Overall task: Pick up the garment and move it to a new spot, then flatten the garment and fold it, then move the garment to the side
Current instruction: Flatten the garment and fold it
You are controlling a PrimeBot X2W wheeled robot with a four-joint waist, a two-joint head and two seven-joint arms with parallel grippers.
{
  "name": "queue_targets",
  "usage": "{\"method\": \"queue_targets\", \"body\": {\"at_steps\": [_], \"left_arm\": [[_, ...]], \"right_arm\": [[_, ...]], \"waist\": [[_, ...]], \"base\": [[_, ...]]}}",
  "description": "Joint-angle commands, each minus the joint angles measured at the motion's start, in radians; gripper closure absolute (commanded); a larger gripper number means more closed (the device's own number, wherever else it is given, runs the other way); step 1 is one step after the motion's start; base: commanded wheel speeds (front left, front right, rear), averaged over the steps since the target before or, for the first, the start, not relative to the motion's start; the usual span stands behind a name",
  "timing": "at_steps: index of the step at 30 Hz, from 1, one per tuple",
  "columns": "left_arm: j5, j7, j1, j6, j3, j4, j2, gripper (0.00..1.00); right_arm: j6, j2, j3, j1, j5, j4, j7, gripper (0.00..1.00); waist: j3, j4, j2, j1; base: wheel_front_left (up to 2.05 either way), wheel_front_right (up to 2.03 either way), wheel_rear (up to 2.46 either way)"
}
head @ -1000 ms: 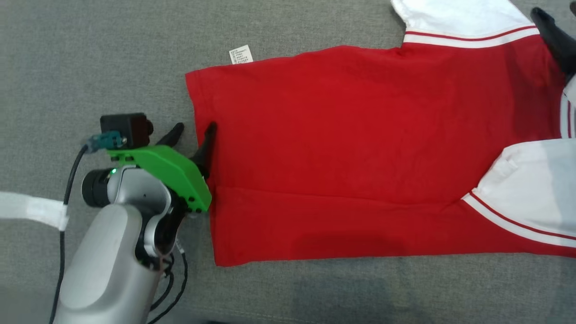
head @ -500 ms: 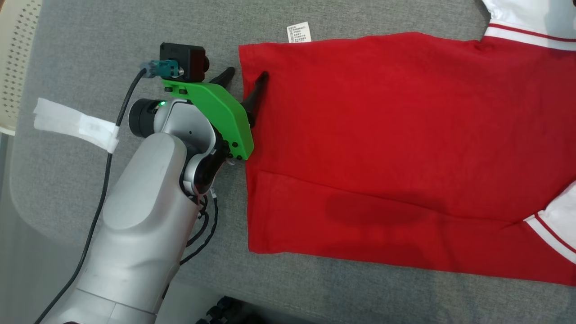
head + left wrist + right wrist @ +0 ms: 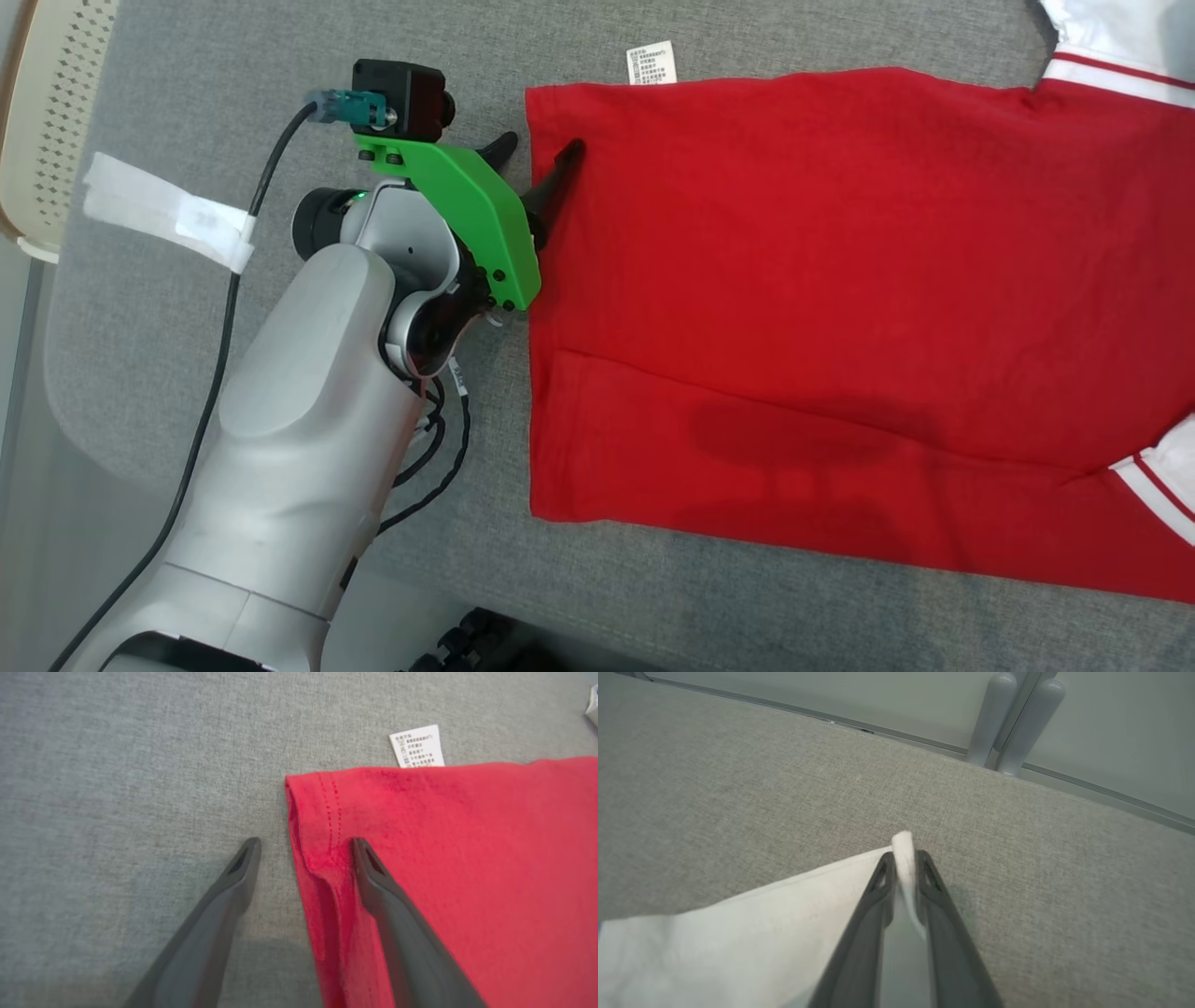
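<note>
The garment [image 3: 840, 299] is a red shirt with white sleeves, spread flat on the grey cloth surface [image 3: 233, 84]. A white care label [image 3: 652, 63] sticks out past its far edge. My left gripper [image 3: 540, 155] stands open astride the red hem [image 3: 322, 858] near the far corner, one finger [image 3: 369, 872] resting on the cloth, the other finger [image 3: 243, 863] on the grey surface beside it. In the right wrist view my right gripper [image 3: 905, 861] is shut on a white edge of the garment [image 3: 738, 933], pinched between the tips.
A cream perforated basket [image 3: 47, 121] stands past the surface's left edge. A strip of white tape [image 3: 168, 224] wraps my left arm's cable. Beyond the surface's far edge in the right wrist view are grey posts [image 3: 1017, 718] and pale floor.
The head camera has swung, so the whole picture has shifted right and slightly up. My left gripper has slid along the hem toward the far corner and stays open.
</note>
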Motion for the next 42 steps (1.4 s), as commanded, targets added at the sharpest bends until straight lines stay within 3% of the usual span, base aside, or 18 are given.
{"method": "queue_targets", "body": {"at_steps": [1,10,11,12,13,14,15,20,29,36,42], "left_arm": [[-0.004,0.015,0.031,0.0,-0.024,0.049,-0.007,0.0],[-0.042,-0.072,-0.036,-0.011,-0.024,0.093,-0.011,0.0],[-0.051,-0.075,-0.041,-0.014,-0.028,0.099,-0.011,0.07],[-0.062,-0.077,-0.046,-0.02,-0.036,0.101,-0.013,0.25],[-0.071,-0.08,-0.047,-0.024,-0.043,0.102,-0.017,0.52],[-0.081,-0.081,-0.046,-0.029,-0.052,0.104,-0.019,0.67],[-0.095,-0.086,-0.044,-0.037,-0.062,0.102,-0.021,1.0],[-0.125,-0.096,-0.045,-0.052,-0.091,0.105,-0.011,1.0],[-0.12,-0.24,-0.023,-0.057,-0.061,0.06,0.062,1.0],[-0.156,-0.327,0.079,-0.058,-0.035,-0.058,0.124,1.0],[-0.174,-0.326,0.139,-0.059,-0.053,-0.15,0.168,1.0]], "right_arm": [[0.0,-0.004,0.009,0.003,0.012,0.009,-0.005,1.0],[0.0,-0.009,0.083,0.01,0.079,-0.001,-0.053,1.0],[0.0,-0.008,0.093,0.009,0.086,-0.007,-0.061,1.0],[0.0,-0.012,0.106,0.008,0.093,-0.013,-0.066,1.0],[0.0,-0.012,0.118,0.009,0.105,-0.018,-0.072,1.0],[0.0,-0.011,0.128,0.011,0.119,-0.023,-0.08,1.0],[0.0,-0.011,0.137,0.012,0.132,-0.029,-0.088,1.0],[0.0,-0.025,0.168,-0.004,0.187,-0.069,-0.125,1.0],[0.0,-0.083,0.186,0.075,0.282,-0.178,-0.21,1.0],[0.0,-0.152,0.131,0.248,0.387,-0.315,-0.299,1.0],[0.0,-0.157,0.064,0.339,0.412,-0.41,-0.338,1.0]], "waist": [[-0.004,-0.007,-0.0001,0.0],[-0.021,-0.053,-0.0001,0.0],[-0.021,-0.059,-0.0001,0.0],[-0.022,-0.065,-0.0001,0.0],[-0.023,-0.07,-0.0001,0.0],[-0.027,-0.076,-0.0001,0.0],[-0.031,-0.082,-0.0001,0.0],[-0.04,-0.111,-0.0001,0.0],[-0.07,-0.14,-0.0001,0.0],[-0.113,-0.152,-0.0001,0.0],[-0.141,-0.171,-0.0001,0.0]], "base": [[0.0,0.0,0.0],[0.0,0.0,0.0],[0.0,0.0,0.0],[0.0,0.0,0.0],[0.0,0.0,0.0],[0.0,0.0,0.0],[0.0,0.0,0.0],[0.0,0.0,0.0],[0.0,0.0,0.0],[0.0,0.0,0.0],[0.0,0.0,0.0]]}}
